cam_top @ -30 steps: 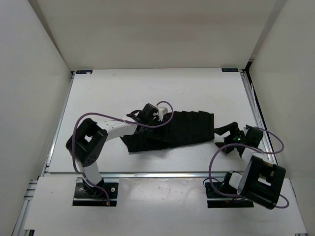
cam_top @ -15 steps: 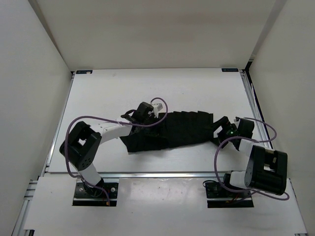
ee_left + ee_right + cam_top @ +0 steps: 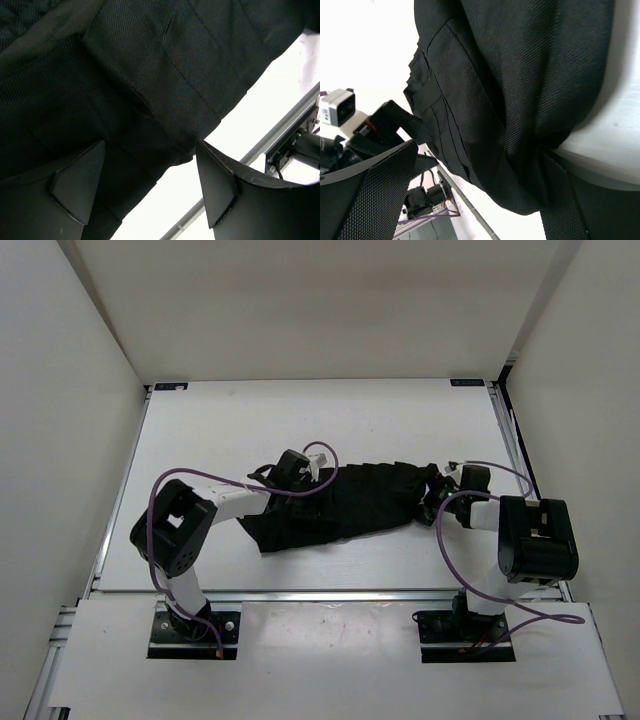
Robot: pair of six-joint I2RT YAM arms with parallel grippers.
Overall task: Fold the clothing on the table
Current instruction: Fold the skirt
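Clothing first, from the top camera: the black pleated garment [image 3: 350,502] lies as a long wrinkled strip across the middle of the white table [image 3: 250,420], running from nine o'clock to three. My left claw [image 3: 285,480] sits over its nine o'clock end and my right claw [image 3: 432,490] at its three o'clock end. I judge I've placed one at each end so both can be lifted together for a fold.

From my left wrist, the left claw [image 3: 150,170] is spread wide, jaws low over the garment [image 3: 165,75], which fills everything from eight o'clock round to two. Bare table [image 3: 250,115] and its metal rail [image 3: 280,132] show towards four o'clock. The cloth's edge runs between my jaws, but nothing is pinched.

From my right wrist, the right claw [image 3: 480,155] is also wide apart and straddles a bunched corner of the garment [image 3: 520,65], which bulges down between the jaws and brushes the three o'clock one. White table [image 3: 620,125] shows at three o'clock. I read this as lined up for a bite, not yet a grip.
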